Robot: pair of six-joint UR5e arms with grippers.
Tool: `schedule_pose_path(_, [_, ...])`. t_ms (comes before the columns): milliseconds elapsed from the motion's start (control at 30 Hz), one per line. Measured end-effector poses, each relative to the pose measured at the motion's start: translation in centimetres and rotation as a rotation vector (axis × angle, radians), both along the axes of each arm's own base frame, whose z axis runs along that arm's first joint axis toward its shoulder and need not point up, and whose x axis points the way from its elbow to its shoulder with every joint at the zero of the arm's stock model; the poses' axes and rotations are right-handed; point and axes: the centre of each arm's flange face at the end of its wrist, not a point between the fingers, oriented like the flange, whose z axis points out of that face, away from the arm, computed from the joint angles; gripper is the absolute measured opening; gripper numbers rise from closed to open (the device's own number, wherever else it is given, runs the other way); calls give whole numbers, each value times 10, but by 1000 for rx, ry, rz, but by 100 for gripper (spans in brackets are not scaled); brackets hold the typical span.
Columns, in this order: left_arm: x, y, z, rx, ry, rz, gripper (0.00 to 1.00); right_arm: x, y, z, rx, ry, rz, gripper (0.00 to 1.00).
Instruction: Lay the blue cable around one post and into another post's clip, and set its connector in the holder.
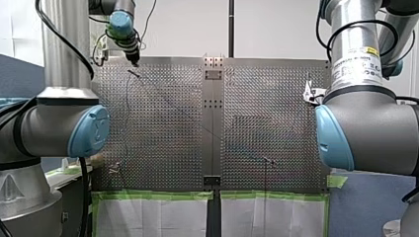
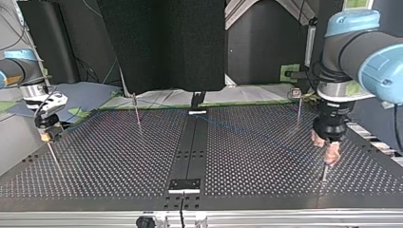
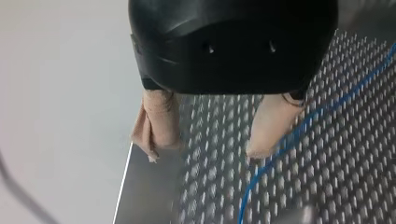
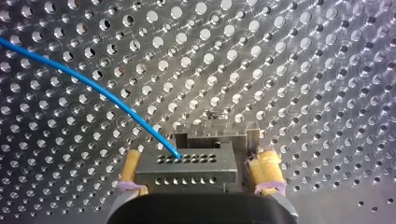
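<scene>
Our left fingers [image 3: 268,126]: spread apart, blue cable [image 3: 299,133] beside one.
Our right fingers [image 4: 267,169]: pinching the grey connector [image 4: 189,168].

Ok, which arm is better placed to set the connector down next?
Right. My right gripper has the connector between its yellow pads, blue cable running into it. My left gripper is open, with only cable beside it.

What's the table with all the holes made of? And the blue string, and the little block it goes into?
The table looks like metal. It is silvery and shiny, and light glints around its holes. The blue cable looks plastic-coated: smooth, glossy and bending in a soft curve. Its inside does not show. The connector looks like dull grey metal with rows of drilled holes, though it could be plastic.
</scene>
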Motion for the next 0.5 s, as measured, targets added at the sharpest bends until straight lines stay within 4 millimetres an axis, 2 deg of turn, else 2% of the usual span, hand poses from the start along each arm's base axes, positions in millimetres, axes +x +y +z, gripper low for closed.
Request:
schedule_pose_path(300, [-13, -49, -34, -95, -9, -165, 100, 0, 0, 0, 0, 0, 0, 100])
schedule_pose_path(500, [-20, -73, -64, -151, 5, -182, 100, 0, 0, 0, 0, 0, 0, 100])
